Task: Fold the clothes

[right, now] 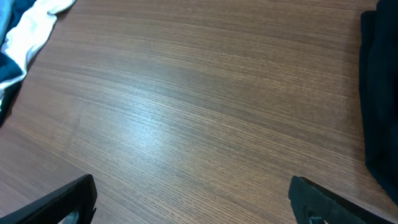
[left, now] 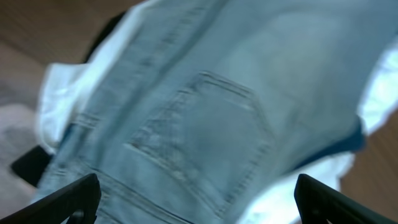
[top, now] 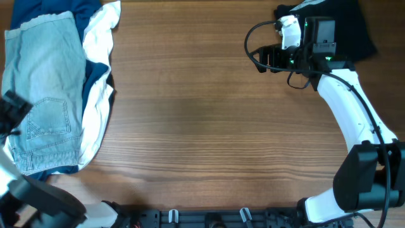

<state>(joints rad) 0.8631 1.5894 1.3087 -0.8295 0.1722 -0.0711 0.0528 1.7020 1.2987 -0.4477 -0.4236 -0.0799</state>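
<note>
The pale-blue denim shorts (top: 47, 95) lie flat at the table's left end, on top of a white garment (top: 98, 95) and a dark-blue garment (top: 95, 71). My left gripper (top: 14, 109) hovers over the shorts' left edge, open and empty. In the left wrist view its jaws (left: 198, 183) are spread wide above a stitched back pocket (left: 199, 143). A black garment (top: 342, 28) lies at the back right. My right gripper (top: 264, 58) is open and empty beside it, over bare wood (right: 193, 183). The black garment also shows at the right edge of the right wrist view (right: 380, 93).
The wooden table (top: 209, 120) stretches between the two piles. The white garment's end (right: 37, 25) and a bit of dark-blue cloth (right: 9, 71) show at the far left of the right wrist view. A black cable loops off the right arm (top: 253, 44).
</note>
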